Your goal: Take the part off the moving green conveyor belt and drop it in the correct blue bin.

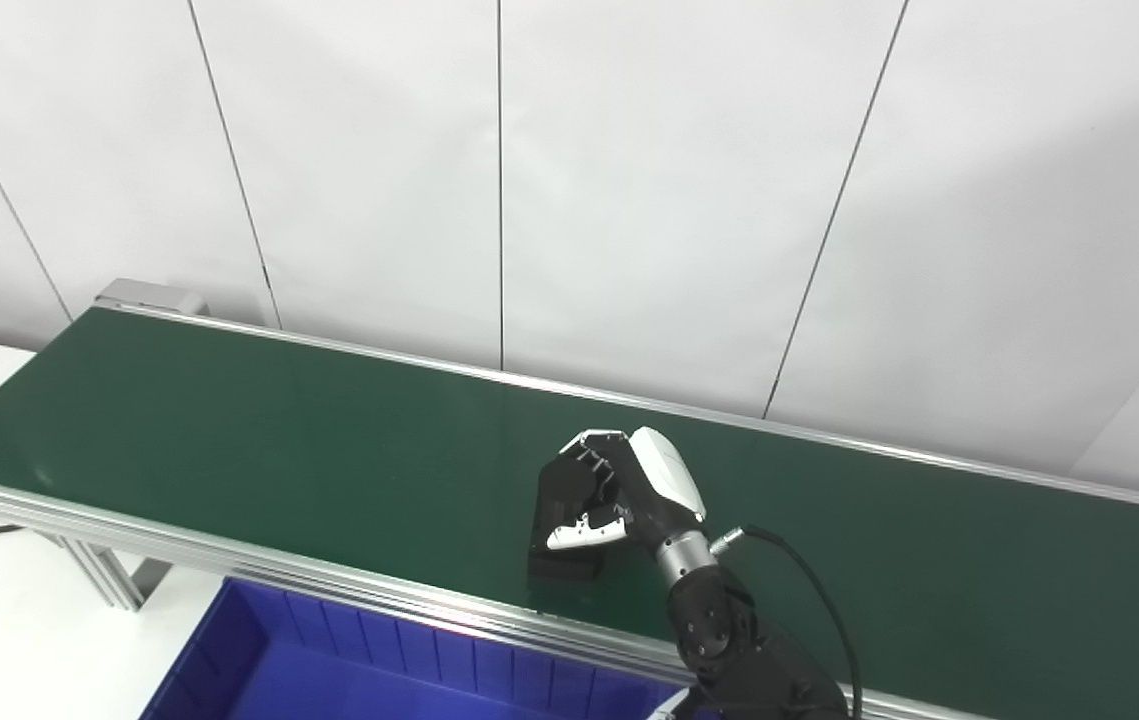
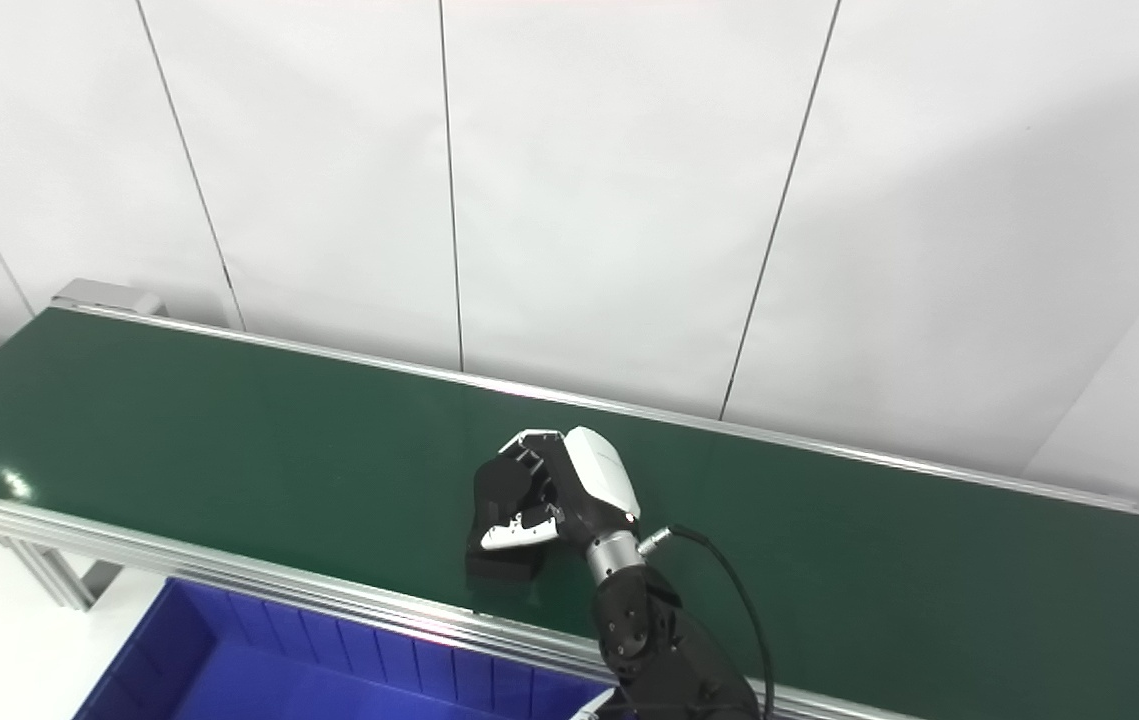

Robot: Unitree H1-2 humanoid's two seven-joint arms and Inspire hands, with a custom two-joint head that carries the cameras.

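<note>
Left eye view: only 1 arm shows clearly, entering from the bottom edge right of centre, so I read it as the right hand (image 1: 619, 500), black with a white back shell. Only a bit of the left hand is in view, at the bottom edge.

- Right hand: fingers curled over the far top edge of a matte black block-shaped part (image 1: 567, 520), thumb (image 1: 584, 533) pressed across its near face. Closed on the part. Whether the part is lifted clear of the belt or resting on it, I cannot tell; its base sits level with the belt surface.
- Part location: on the long dark green conveyor belt (image 1: 229, 430), near the front rail, at about 6 o'clock from the belt's centre.
- Handling, my judgement: looks rigid, plastic or rubber-like, boxy with flat faces, probably light to moderate. Not fragile-looking. Flat opposing faces suit a finger-against-thumb pinch; a matte finish should resist slipping. Risk is the belt dragging the base sideways before it clears.
- Deep blue plastic bin with ribbed walls (image 1: 349, 640): just below the front rail, at 7 o'clock from the hand. Only 1 bin visible; whether it is the correct one cannot be judged.
- Surface: belt smooth, slightly glossy, framed by silver aluminium rails (image 1: 329, 575).
- Room: white panelled wall (image 1: 629, 200) behind, white tabletop (image 1: 9, 620) at left.
</note>
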